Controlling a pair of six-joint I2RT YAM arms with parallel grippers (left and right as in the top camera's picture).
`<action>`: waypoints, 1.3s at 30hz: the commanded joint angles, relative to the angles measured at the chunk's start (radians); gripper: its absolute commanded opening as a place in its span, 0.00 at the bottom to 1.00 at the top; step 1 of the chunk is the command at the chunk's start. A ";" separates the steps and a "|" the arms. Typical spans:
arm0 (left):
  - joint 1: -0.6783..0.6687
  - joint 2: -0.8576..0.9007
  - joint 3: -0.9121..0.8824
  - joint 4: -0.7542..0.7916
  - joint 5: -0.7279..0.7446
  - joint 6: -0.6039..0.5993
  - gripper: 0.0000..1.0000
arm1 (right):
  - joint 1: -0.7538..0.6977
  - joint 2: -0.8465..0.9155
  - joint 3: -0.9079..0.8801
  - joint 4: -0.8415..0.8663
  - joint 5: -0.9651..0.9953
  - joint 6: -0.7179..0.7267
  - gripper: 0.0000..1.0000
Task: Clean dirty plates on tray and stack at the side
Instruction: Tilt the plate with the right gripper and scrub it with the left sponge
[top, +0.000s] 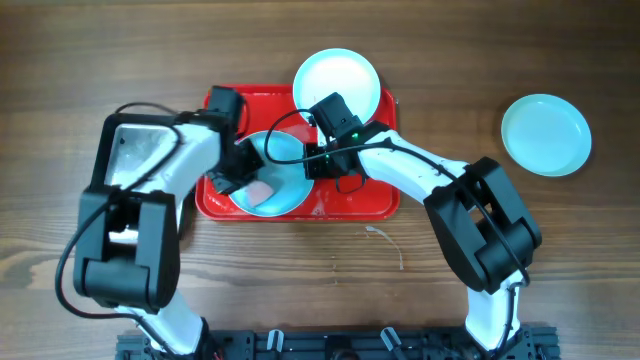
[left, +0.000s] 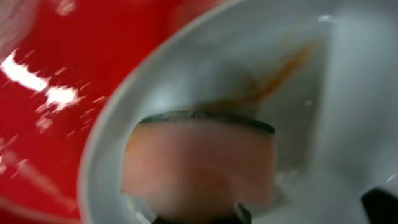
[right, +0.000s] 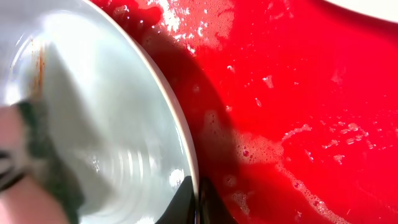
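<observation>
A pale turquoise plate (top: 282, 160) lies tilted on the red tray (top: 365, 200). My right gripper (top: 312, 165) is shut on its right rim; in the right wrist view the dark fingertips (right: 184, 202) pinch the plate's (right: 93, 124) edge. My left gripper (top: 243, 180) is shut on a pink sponge (top: 263, 192) with a dark green scrub face, pressed into the plate's bowl. In the left wrist view the sponge (left: 199, 162) fills the middle and a brownish streak (left: 280, 74) marks the plate (left: 348, 93). A second plate (top: 337, 82) rests at the tray's back edge. A third plate (top: 545, 135) sits on the table at the right.
A silver metal tray (top: 140, 150) lies left of the red tray, partly under the left arm. The red tray's floor (right: 298, 93) is wet with patches of foam. A small whitish smear (top: 385, 238) marks the wooden table in front of the tray.
</observation>
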 joint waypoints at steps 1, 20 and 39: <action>0.060 0.051 -0.033 -0.098 0.091 0.040 0.04 | 0.006 0.032 0.007 -0.015 -0.014 -0.014 0.04; -0.071 0.140 -0.034 0.470 -0.111 0.168 0.04 | 0.006 0.032 0.008 -0.024 -0.018 -0.013 0.04; 0.103 0.156 0.054 -0.089 0.408 0.232 0.04 | 0.006 0.032 0.012 -0.027 -0.029 -0.016 0.04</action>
